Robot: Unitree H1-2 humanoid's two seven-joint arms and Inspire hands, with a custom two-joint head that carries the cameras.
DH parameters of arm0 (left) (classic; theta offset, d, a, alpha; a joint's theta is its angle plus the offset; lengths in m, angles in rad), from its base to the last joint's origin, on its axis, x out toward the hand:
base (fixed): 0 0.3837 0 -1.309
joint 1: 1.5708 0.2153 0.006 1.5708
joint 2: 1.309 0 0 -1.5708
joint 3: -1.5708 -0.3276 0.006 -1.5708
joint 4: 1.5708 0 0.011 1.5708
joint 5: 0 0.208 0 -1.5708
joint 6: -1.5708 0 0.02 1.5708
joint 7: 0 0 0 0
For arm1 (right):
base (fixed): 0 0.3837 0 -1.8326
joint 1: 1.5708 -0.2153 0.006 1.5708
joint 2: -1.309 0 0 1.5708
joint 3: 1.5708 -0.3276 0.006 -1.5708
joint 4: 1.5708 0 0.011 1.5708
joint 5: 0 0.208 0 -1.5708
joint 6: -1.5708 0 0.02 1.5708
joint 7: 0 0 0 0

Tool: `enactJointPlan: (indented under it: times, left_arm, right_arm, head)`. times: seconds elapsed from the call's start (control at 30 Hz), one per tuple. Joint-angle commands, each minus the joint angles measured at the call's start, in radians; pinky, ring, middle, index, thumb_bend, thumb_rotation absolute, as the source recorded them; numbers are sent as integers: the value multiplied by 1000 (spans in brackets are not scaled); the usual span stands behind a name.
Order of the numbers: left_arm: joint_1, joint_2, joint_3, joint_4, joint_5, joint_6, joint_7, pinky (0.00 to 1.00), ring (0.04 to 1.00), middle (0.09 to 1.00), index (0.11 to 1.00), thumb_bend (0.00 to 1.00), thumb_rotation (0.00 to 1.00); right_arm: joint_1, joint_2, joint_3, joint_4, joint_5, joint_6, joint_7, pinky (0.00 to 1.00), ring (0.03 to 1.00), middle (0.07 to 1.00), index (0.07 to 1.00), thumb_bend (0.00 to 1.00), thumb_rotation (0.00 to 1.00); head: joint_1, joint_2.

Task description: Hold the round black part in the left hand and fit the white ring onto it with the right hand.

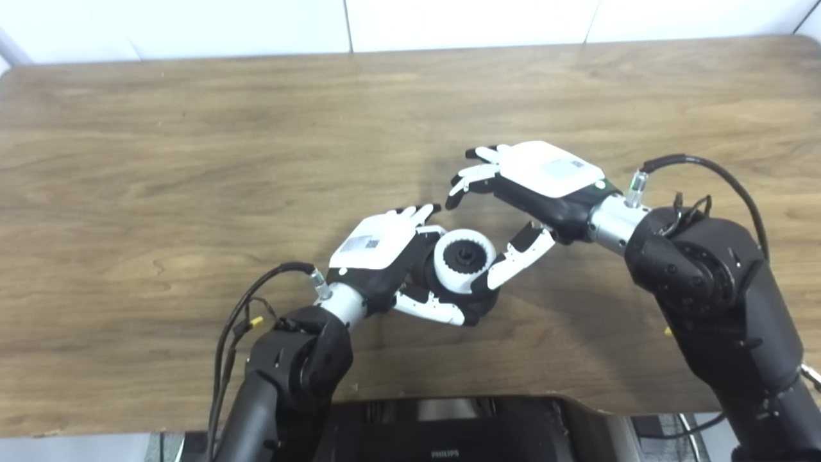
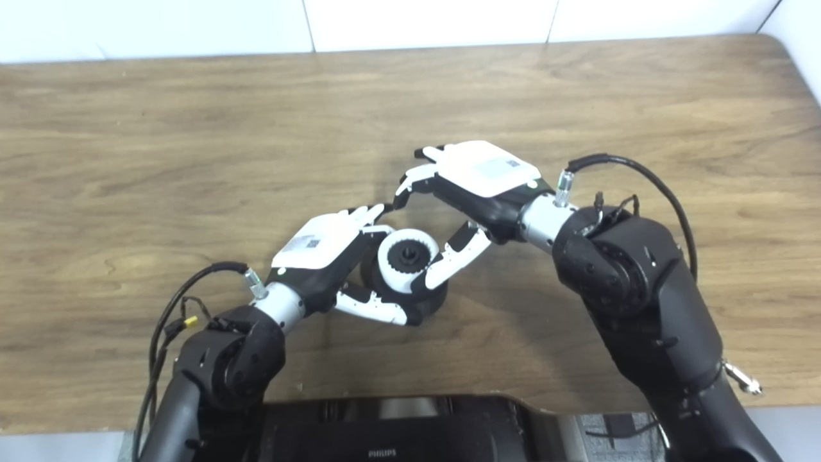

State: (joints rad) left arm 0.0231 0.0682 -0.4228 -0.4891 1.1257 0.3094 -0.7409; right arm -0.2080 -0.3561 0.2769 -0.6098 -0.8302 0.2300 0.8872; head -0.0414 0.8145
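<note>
- As far as both head views show, the left hand (image 1: 385,256) is closed around the round black plastic part (image 1: 463,256), holding it just above the brown wooden table (image 1: 192,160).
- The white plastic ring (image 1: 449,268) already sits around that part, its toothed black hub showing through the middle.
- The right hand (image 1: 532,186) is spread open and grips nothing, its thumb lying against the ring's near edge.
- Judged from this, fitting looks nearly done; whether the ring is fully seated I cannot tell.
</note>
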Motion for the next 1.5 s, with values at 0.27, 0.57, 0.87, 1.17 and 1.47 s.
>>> enactJointPlan:
  times: [0.27,0.57,0.87,1.17,1.47]
  left_arm:
    - [-57,43,88,-22,9,84,-189,1000,1000,1000,1000,1000,631]
    - [-121,107,92,-37,30,97,-350,1000,1000,1000,1000,1000,516]
    - [-169,220,168,-43,-113,105,-398,1000,1000,1000,1000,1000,519]
    - [-116,217,377,-8,-442,109,-124,948,1000,1000,1000,912,802]
    - [-56,37,560,64,-780,-32,293,874,944,973,969,498,944]
  right_arm:
    - [-90,-23,-48,1,58,80,1,981,994,923,937,1000,636]
    - [-112,-40,-67,0,92,139,-4,995,1000,938,937,1000,602]
    - [-93,-38,-129,11,203,199,-55,969,983,930,919,1000,572]
    - [-17,-32,-189,25,262,212,-178,808,908,911,934,745,820]
    - [129,134,-390,32,463,231,-430,961,997,999,998,577,996]
  head:
    - [-4,-40]
    - [0,-51]
    - [-1,-60]
    - [-27,-89]
    - [-42,-104]
